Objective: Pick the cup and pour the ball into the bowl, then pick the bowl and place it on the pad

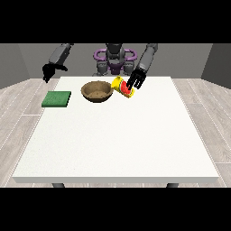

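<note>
Bare test room, lab-like. Large white desk (117, 135) set mid-room on pale grey plank floor (18, 103); plain grey walls (27, 58) seen behind desk. Humanoid robot (114, 58) stationed at desk's far edge. Few small props grouped on desk's far half: brown bowl (96, 90), green pad (57, 99), yellow cup (122, 86). No domestic furnishing shown around desk.

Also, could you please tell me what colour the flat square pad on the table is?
The flat square pad is dark green, shown in the front view.
</note>
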### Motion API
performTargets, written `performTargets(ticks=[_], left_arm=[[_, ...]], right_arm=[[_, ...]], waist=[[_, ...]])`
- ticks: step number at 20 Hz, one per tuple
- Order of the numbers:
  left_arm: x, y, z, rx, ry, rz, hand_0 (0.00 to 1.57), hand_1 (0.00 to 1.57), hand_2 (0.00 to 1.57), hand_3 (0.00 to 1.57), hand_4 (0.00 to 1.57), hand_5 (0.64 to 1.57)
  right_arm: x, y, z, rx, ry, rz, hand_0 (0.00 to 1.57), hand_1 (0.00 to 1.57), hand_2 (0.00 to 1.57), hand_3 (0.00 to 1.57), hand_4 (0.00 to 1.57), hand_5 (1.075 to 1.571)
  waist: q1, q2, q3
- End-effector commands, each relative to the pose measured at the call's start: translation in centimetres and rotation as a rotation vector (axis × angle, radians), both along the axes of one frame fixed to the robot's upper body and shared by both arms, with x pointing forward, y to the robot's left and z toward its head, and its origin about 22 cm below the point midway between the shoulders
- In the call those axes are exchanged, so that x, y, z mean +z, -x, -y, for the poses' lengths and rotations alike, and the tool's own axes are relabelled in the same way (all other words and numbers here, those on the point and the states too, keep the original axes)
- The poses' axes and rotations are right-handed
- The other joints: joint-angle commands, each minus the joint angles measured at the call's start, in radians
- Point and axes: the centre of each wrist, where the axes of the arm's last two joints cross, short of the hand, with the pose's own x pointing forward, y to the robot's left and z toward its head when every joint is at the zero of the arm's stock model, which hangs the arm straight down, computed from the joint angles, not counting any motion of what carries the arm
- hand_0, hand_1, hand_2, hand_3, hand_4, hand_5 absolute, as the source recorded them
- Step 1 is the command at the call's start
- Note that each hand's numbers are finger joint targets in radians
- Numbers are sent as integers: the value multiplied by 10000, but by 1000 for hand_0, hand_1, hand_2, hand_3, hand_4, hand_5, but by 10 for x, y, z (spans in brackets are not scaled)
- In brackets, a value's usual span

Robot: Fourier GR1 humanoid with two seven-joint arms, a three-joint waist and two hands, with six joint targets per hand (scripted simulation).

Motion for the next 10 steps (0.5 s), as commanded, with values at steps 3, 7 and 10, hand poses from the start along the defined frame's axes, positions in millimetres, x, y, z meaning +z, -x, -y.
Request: performTargets(ticks=[3, 7, 10], left_arm=[[4, 8, 83, -672, -2008, -868, 1400, 1400, 1571, 1571, 1054, 1565], [36, -6, 100, -1073, -3602, -1052, 1208, 1208, 1571, 1521, 883, 1531], [48, 5, 146, -1452, -4249, -954, 921, 921, 1571, 1476, 902, 1539]], right_arm=[[-29, 31, 33, -1040, -152, -990, 0, 0, 248, 155, 386, 1547], [-42, 45, 38, -1428, -92, -1089, 0, 0, 284, 220, 396, 1541], [-50, 54, 43, -1578, -299, -937, 0, 0, 266, 283, 406, 1542]], waist=[[1060, -1214, -16], [1427, -1168, -29], [1626, -1122, -29]])
